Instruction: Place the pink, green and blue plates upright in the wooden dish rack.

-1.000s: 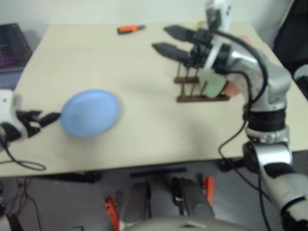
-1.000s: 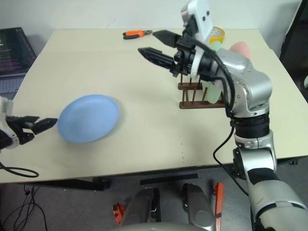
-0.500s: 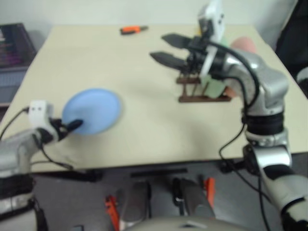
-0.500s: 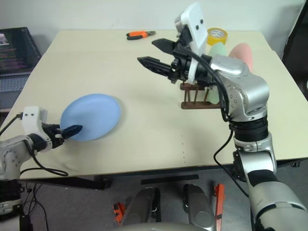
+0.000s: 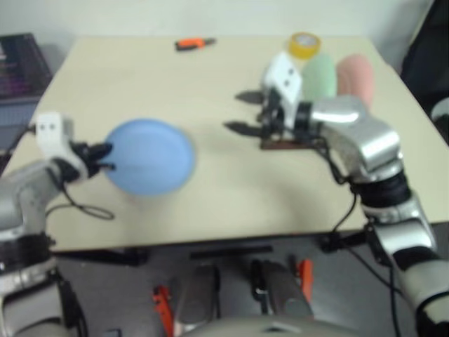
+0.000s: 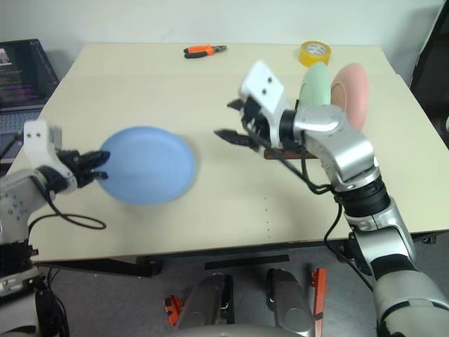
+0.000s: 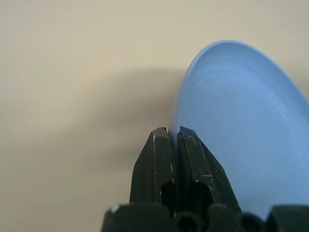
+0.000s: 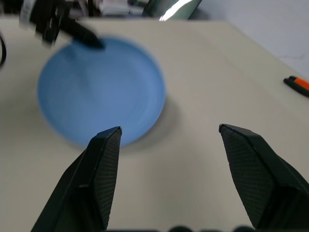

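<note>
The light blue plate [image 6: 149, 166] hangs tilted just above the table's left half, and my left gripper [image 6: 102, 161] is shut on its left rim. The left wrist view has both black fingers [image 7: 159, 145] pinching the blue plate's [image 7: 241, 125] edge. My right gripper [image 6: 229, 120] stands open, nothing in it, low over the table just left of the wooden dish rack [image 6: 278, 150], pointing toward the blue plate [image 8: 101, 89]. The green plate [image 6: 314, 86] and the pink plate [image 6: 349, 88] stand upright in the rack behind my right wrist, which hides most of the rack.
Orange-handled pliers [image 6: 203, 50] lie near the table's far edge, with a yellow tape roll [image 6: 313, 53] behind the rack. A laptop [image 6: 21, 67] sits off the table's left side. Bare tabletop [image 6: 210, 91] stretches between the blue plate and the rack.
My left gripper has closed on the blue plate's rim and carried it up and to the right. My right gripper has sunk from above the rack to just over the table, still open.
</note>
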You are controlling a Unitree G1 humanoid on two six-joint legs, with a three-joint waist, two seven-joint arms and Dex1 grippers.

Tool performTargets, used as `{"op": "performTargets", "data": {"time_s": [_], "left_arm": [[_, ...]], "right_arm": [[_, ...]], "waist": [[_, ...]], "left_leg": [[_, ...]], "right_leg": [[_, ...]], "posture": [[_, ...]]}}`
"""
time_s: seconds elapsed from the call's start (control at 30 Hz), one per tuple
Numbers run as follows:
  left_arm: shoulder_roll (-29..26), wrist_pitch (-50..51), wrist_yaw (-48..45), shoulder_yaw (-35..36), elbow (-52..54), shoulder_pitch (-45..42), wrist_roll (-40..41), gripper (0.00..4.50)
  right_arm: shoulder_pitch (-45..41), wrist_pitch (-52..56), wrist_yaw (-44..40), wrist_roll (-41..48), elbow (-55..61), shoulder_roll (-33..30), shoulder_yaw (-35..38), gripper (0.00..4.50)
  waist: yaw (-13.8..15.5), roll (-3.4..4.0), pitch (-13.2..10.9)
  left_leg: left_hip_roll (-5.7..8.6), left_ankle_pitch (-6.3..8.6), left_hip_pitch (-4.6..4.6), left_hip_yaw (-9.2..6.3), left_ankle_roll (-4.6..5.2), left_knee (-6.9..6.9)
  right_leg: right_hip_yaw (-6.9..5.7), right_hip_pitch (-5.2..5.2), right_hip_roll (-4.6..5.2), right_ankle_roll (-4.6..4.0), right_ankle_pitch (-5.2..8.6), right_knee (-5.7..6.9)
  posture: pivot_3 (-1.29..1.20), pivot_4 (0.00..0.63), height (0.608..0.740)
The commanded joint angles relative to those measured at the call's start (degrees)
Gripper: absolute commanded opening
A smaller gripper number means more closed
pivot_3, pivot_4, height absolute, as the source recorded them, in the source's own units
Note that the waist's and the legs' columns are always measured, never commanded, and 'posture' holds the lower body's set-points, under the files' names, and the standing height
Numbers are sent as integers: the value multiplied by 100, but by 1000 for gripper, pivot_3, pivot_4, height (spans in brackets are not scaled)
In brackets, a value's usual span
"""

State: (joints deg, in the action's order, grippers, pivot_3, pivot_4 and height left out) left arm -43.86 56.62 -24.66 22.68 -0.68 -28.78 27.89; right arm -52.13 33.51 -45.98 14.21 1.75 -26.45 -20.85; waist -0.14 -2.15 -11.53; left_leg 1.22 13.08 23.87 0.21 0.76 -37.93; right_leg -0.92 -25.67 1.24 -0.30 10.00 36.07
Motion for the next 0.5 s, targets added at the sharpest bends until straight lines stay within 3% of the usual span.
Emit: {"op": "performTargets", "data": {"time_s": [0.03,0.17,0.5], "left_arm": [[2,60,309,-479,484,-797,-200,30],[579,354,789,-813,489,-1663,-239,30],[1000,720,990,-844,705,-1798,-165,30]], "right_arm": [[-140,-760,-180,-443,-66,271,-321,3475],[-160,-1257,-108,-975,-290,945,-871,3475],[-277,-1995,295,-2081,-1407,1637,-1191,3475]], "waist": [[-1,-2,1],[-5,-4,2],[-94,-5,1]], "left_leg": [[0,0,0,-1,0,0],[0,-1,-1,-3,-2,1],[0,-12,-4,-6,-21,1]], "right_leg": [[0,1,-1,1,-1,0],[1,3,-6,4,-3,0],[7,-2,-6,-2,-10,11]], "posture": [[0,150,740],[0,150,740],[0,150,740]]}}
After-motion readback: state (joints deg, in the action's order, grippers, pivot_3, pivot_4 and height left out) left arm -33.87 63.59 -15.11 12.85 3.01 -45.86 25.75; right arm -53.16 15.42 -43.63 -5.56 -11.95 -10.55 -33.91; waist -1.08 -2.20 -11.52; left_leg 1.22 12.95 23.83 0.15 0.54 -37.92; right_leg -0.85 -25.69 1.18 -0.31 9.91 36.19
